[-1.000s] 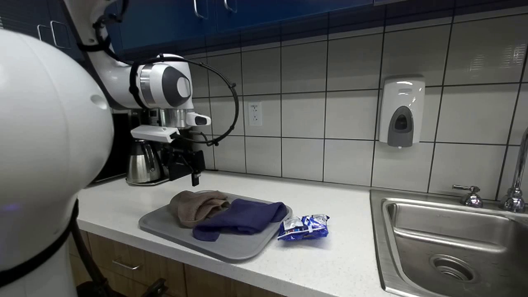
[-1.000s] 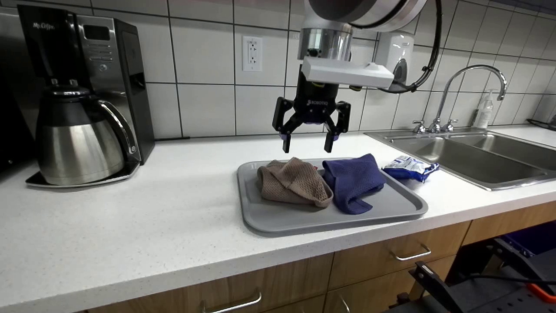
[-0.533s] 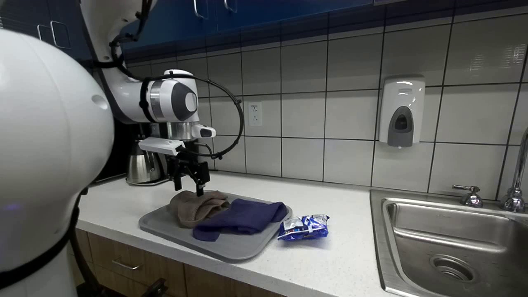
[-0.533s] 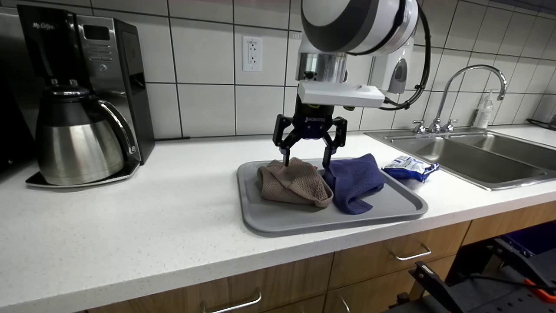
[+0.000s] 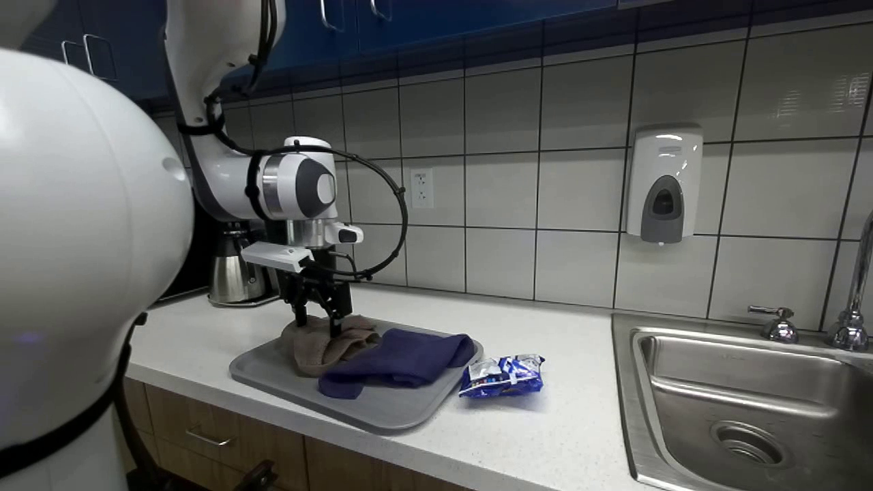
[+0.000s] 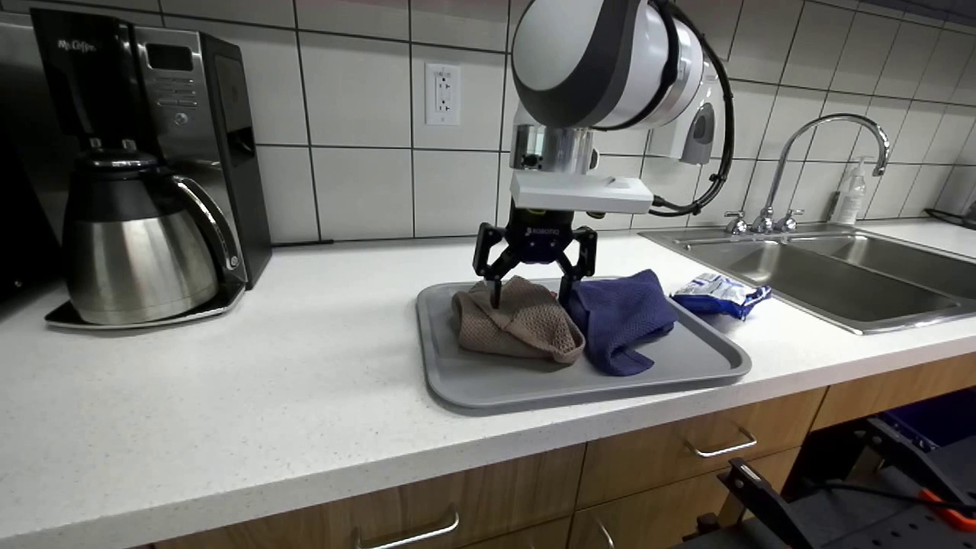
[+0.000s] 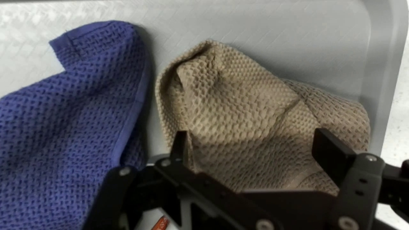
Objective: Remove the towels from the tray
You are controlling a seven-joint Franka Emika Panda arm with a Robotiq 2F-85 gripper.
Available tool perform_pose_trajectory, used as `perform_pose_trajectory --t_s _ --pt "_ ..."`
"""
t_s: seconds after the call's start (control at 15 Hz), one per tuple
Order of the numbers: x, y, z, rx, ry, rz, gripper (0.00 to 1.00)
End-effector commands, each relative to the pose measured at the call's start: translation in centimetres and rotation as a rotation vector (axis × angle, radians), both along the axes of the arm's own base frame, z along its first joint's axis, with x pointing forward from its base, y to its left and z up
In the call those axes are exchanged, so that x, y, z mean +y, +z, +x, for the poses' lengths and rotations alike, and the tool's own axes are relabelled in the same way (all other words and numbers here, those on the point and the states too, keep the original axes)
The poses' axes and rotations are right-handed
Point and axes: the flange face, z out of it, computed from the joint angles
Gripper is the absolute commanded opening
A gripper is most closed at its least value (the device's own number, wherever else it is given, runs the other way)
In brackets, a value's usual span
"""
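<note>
Brown towel (image 7: 243, 111): bunched on the tray (image 6: 488, 385), its middle showing between my fingers (image 7: 330, 153). If I close too high, I'd expect to pinch only the top fold, and the loose rest could slip free on the lift.
Blue towel (image 7: 83, 105): also on the tray, just beside the brown one. One fingertip sits by the gap between the two, so a slight sideways drift could catch both.
Tray: near the front edge of the counter (image 6: 305, 366); pressing down too hard could skid it that way.
Red thing (image 7: 160, 223): partly hidden at the bottom of the wrist view, so I can't name it; it might snag along with the cloth.
Gripper (image 6: 530, 303): fingers spread wide, straddling most of the brown towel, nothing clamped. In both exterior views one tip shows against the cloth, but whether it touches I can't tell. I judge this the moment just before a first grasp.
</note>
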Motion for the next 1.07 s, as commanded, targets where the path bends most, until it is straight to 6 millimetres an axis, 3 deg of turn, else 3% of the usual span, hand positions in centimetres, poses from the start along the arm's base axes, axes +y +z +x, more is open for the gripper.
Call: perform_pose_trajectory --t_s 0.0,0.6,0.67,0.8,1.0 --pt "0.4 -1.2 0.9 -0.001 -0.019 0.0 1.0" --pt "0.6 -3.7 1.6 0.027 -0.034 0.006 1.0" --pt "0.6 -3.8 1.6 0.028 -0.034 0.008 0.75" --pt "0.6 -3.6 1.9 0.028 -0.037 0.011 0.68" --pt "0.7 -2.8 2.2 0.024 -0.043 0.022 0.42"
